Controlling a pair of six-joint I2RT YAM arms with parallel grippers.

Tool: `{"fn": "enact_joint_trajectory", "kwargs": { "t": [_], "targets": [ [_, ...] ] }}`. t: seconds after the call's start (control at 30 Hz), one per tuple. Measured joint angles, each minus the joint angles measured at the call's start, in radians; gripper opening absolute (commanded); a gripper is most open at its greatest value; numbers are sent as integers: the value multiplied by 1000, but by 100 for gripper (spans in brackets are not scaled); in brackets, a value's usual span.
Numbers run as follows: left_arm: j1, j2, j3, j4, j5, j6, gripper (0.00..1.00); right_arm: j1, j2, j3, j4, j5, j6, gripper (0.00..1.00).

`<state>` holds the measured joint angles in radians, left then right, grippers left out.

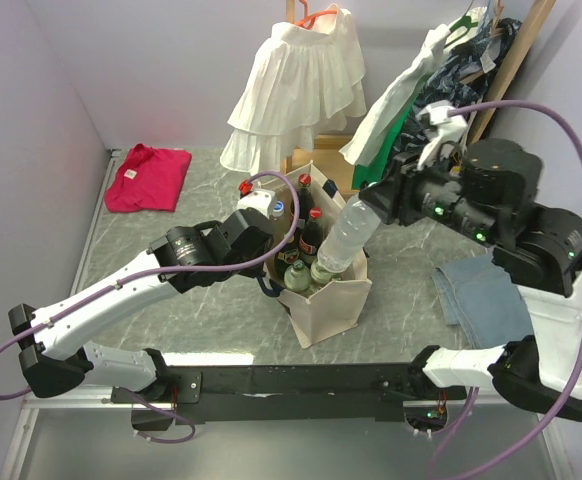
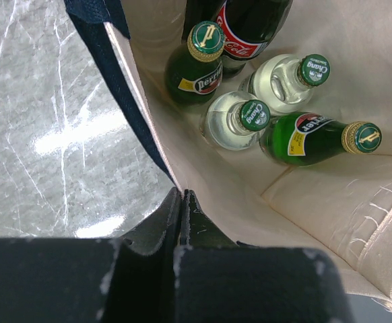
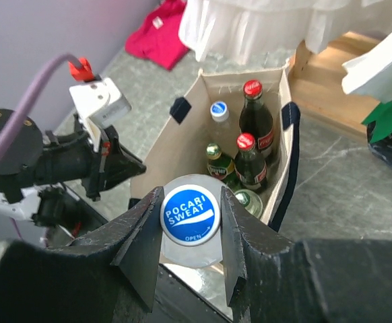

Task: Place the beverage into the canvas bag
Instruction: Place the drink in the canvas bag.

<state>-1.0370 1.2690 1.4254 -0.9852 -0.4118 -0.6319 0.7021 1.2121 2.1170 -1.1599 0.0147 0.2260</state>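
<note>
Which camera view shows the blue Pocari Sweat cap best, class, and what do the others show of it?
Right wrist: the cap faces the lens, lettering readable, clamped in the right gripper. Top external shows only the clear bottle tilted over the canvas bag, cap hidden. Left wrist shows none of it.

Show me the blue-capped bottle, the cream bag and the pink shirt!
Clear blue-capped plastic bottle (image 3: 190,214): right wrist view, on its cap.
Tall cream canvas bag (image 1: 333,305): top view, on its front wall.
Pink fabric shirt (image 1: 149,177): top view, on its middle.
</note>
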Motion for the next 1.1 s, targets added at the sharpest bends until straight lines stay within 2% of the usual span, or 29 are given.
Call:
{"fn": "enact_joint_trajectory", "kwargs": {
  "t": [0.4, 0.77, 1.1],
  "targets": [
    [0, 0, 0, 0, 0, -1, 1, 185, 42, -71, 5, 203, 1, 0],
    [0, 0, 0, 1, -4, -1, 1, 284, 57, -92, 16, 259, 20, 0],
    [0, 0, -2, 16, -5, -19, 1, 368, 70, -214, 65, 298, 72, 0]
  ]
}}
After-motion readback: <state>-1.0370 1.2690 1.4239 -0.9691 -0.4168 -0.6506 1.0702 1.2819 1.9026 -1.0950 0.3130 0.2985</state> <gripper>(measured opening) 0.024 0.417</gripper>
